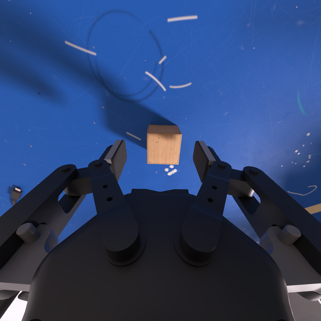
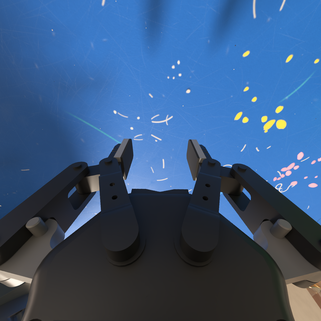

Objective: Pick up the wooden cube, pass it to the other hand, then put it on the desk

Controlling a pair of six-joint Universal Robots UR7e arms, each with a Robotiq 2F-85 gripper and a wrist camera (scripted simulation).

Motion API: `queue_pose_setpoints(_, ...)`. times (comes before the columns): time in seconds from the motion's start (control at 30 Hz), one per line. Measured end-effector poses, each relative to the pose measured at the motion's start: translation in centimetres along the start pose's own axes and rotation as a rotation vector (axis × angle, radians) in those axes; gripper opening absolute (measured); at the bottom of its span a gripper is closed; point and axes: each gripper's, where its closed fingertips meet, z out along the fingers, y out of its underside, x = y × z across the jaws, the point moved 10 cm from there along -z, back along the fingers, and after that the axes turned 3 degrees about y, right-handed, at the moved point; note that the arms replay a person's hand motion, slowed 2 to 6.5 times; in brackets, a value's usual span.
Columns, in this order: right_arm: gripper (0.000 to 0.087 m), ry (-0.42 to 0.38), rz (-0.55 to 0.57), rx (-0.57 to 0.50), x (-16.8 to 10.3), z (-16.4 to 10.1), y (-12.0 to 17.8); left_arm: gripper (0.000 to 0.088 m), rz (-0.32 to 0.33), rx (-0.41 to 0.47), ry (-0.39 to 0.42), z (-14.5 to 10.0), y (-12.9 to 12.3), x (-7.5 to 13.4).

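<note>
Counter of scuffed blue carries the cube, sitting between the left gripper's wide jaws — untouched. Pickup is in hand; next, lower and close. Right gripper hangs wide, empty.

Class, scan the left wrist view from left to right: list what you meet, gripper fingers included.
Cable plug → left-hand finger pad → wooden cube → right-hand finger pad → white squiggle mark on the blue desk.
</note>
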Motion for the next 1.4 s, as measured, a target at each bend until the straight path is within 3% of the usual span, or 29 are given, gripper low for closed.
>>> queue_pose_setpoints(0.63, 0.0558, -0.002, 0.0, -0.009, -0.01, 0.14, -0.02, 0.0668, 0.046, 0.021, 0.002, -0.32, -0.36, 0.66)
queue_pose_setpoints(1.4, 0.0557, -0.005, -0.006, -0.015, -0.12, 0.2, 0.0, 0.0655, 0.031, -0.025, 0.0, 0.63, -0.3, 0.18)
